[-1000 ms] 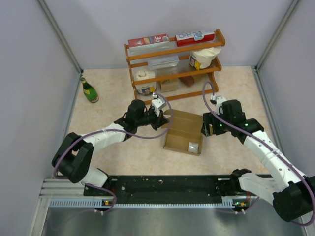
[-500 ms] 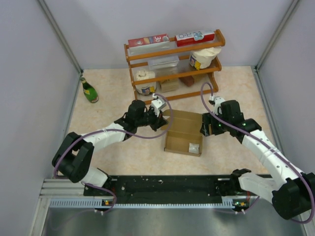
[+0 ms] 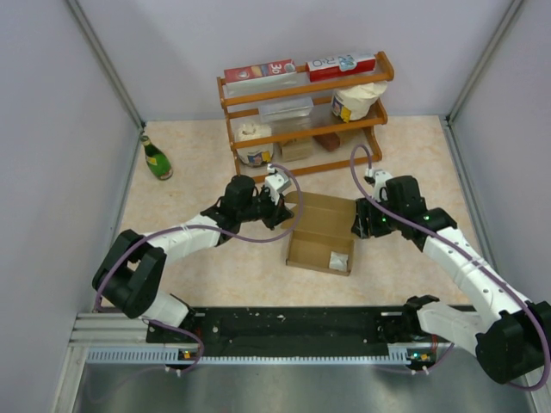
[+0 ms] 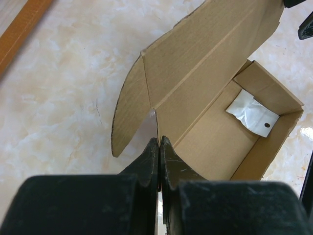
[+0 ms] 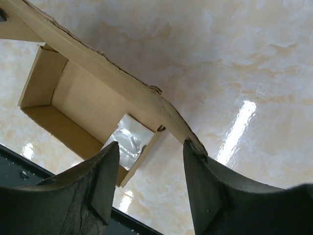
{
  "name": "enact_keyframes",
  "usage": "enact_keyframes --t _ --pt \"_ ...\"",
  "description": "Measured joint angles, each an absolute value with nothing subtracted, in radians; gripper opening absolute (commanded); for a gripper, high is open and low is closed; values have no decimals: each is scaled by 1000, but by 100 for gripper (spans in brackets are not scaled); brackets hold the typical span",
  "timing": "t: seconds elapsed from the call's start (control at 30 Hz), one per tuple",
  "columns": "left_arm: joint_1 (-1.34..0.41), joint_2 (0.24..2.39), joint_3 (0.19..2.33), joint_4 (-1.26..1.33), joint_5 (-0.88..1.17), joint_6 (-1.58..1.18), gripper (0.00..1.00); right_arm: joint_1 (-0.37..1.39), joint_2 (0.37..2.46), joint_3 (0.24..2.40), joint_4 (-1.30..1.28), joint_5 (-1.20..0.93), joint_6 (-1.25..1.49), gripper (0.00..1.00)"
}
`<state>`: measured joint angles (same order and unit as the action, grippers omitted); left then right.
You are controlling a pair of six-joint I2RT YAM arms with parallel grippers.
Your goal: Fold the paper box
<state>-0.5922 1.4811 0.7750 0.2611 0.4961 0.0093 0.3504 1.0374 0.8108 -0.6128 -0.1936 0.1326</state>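
The box [image 3: 320, 232] is a small, shallow rectangular carton of plain brown corrugated cardboard, unprinted. It sits near the middle of the table [image 3: 194, 163], slightly askew, with its long sides running roughly left to right in the top view. Its four walls stand up and the tray is open. The lid [image 4: 205, 58] is hinged on the far long wall and raised, leaning back. A crease runs along its length, and a rounded side flap [image 4: 128, 115] hangs from one end. The lid's free edge [image 5: 105, 63] looks rough and slightly frayed.
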Motion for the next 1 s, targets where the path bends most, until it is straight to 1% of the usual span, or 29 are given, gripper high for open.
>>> enact_keyframes --t 0.1,0.27,0.4,0.53,0.67,0.77,0.83,1.0 --pt "-591 1484 776 260 496 9 0 350 1037 804 -607 -208 132 50" --pt "-591 1484 776 260 496 9 0 350 1037 793 -605 -220 133 50" --pt "-591 1484 776 260 488 9 0 350 1029 793 -606 -208 133 57" --pt "-591 1484 776 260 481 9 0 350 994 793 -616 -126 134 64" --pt "-591 1484 779 259 481 9 0 350 991 801 -624 -61 134 66" --pt "-591 1484 780 257 481 9 0 350 1003 807 -616 -45 133 65" --pt "-591 1484 781 256 481 9 0 350 1018 808 -605 -47 132 62" --pt "-591 1484 783 252 481 9 0 343 1039 808 -560 -91 131 57"
